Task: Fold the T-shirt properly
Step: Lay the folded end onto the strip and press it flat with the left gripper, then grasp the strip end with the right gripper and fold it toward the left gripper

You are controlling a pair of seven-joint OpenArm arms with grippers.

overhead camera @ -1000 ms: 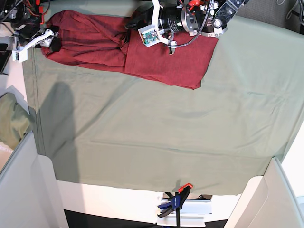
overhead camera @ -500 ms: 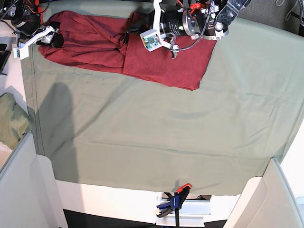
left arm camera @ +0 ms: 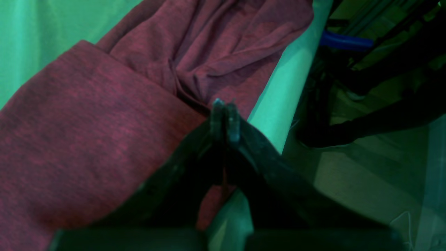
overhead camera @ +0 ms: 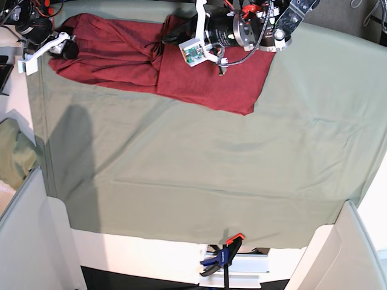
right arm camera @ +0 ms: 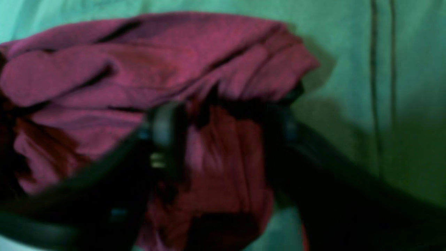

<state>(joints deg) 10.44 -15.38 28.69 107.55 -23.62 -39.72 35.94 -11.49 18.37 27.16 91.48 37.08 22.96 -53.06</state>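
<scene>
Under my left wrist camera, the left gripper (left arm camera: 223, 116) is showing its jaws pressed together at the far table edge, tips over the T-shirt (left arm camera: 104, 122); whether a thin layer is pinched between them, I cannot tell. Fabric is reading thin, soft and light, rumpling into loose folds, so I am judging it will sag and trail unless taken at a hem or corner. Over at the right wrist camera, the blurred right gripper (right arm camera: 223, 129) is standing with jaws apart, straddling a bunched end of the shirt; no grip is showing. That bunch looks layered, so I am expecting a pinch there to catch several plies. From the base view, the T-shirt (overhead camera: 139, 60) is lying along the table's far edge, crumpled toward the right gripper (overhead camera: 63, 47) and flatter under the left arm. A pale green table cloth (overhead camera: 199, 163) is covering the table, slightly wrinkled, with plenty of open room nearer the clamp (overhead camera: 222, 257); a bundled green cloth (overhead camera: 12, 154) is sitting off the side.
</scene>
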